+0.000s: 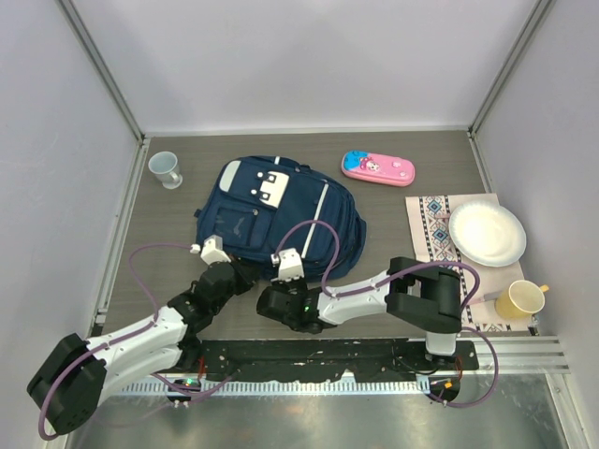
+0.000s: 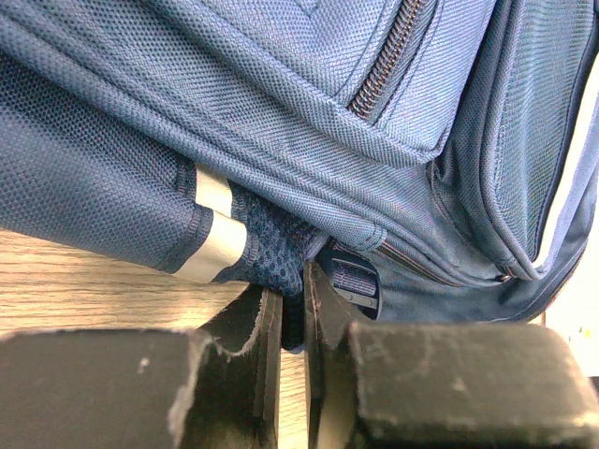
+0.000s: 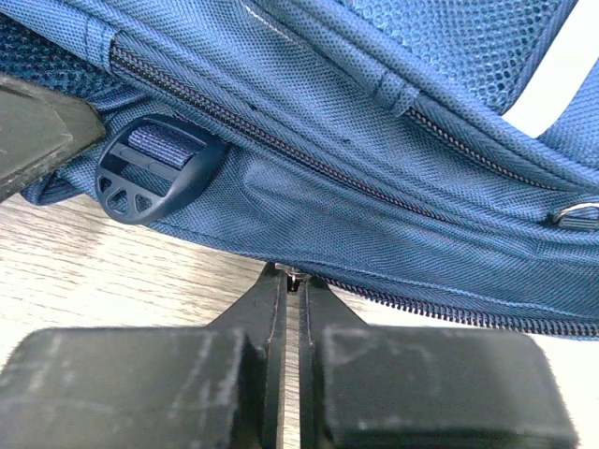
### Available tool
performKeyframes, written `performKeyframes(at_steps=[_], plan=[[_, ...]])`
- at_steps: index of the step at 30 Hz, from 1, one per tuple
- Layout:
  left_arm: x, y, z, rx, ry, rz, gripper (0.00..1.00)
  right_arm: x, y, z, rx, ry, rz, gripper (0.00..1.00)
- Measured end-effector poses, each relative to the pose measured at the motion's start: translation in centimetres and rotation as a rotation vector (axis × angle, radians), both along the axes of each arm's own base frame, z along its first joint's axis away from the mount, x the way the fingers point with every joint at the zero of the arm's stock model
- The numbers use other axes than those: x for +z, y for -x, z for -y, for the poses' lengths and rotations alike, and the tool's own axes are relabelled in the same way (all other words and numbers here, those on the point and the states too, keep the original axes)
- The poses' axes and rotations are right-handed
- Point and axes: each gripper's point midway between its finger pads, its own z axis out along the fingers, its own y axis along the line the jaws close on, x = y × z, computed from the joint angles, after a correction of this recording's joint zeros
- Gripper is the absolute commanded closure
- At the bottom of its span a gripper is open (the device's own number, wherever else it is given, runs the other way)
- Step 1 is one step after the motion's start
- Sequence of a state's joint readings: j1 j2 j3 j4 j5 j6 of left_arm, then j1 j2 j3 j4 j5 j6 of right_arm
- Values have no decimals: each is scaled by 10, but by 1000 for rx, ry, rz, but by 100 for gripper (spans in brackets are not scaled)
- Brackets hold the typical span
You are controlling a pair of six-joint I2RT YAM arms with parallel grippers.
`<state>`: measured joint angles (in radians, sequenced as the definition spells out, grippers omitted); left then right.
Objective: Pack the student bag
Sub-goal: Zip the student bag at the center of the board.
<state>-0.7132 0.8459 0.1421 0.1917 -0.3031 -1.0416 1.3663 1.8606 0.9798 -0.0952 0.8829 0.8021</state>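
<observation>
Top view: student bag lies flat mid-table, pockets up. Only this view shows the pink pencil case, grey mug, paper plate and yellow cup. Grey wood-grain top, pale walls around.
Left wrist: left gripper jaws nearly together, pinching dark mesh at the bag's near edge.
Right wrist: right gripper jaws pressed together on a small metal tab at the bag's zip, with a plastic buckle just beside.
</observation>
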Motion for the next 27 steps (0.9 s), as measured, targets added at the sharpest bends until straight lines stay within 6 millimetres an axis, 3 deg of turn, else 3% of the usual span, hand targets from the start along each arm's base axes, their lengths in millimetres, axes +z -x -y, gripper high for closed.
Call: performKeyframes(at_steps=[4, 12, 21, 27], plan=[[0, 0, 0, -2, -1, 0, 100, 3, 3, 2, 13, -26, -7, 99], [7, -1, 2, -22, -24, 5, 100, 29, 14, 29, 73, -130, -42, 99], [3, 7, -4, -36, -67, -13, 100, 22, 33, 60, 131, -167, -110, 99], [5, 9, -7, -75, -135, -27, 100, 27, 45, 62, 191, -234, -150, 99]])
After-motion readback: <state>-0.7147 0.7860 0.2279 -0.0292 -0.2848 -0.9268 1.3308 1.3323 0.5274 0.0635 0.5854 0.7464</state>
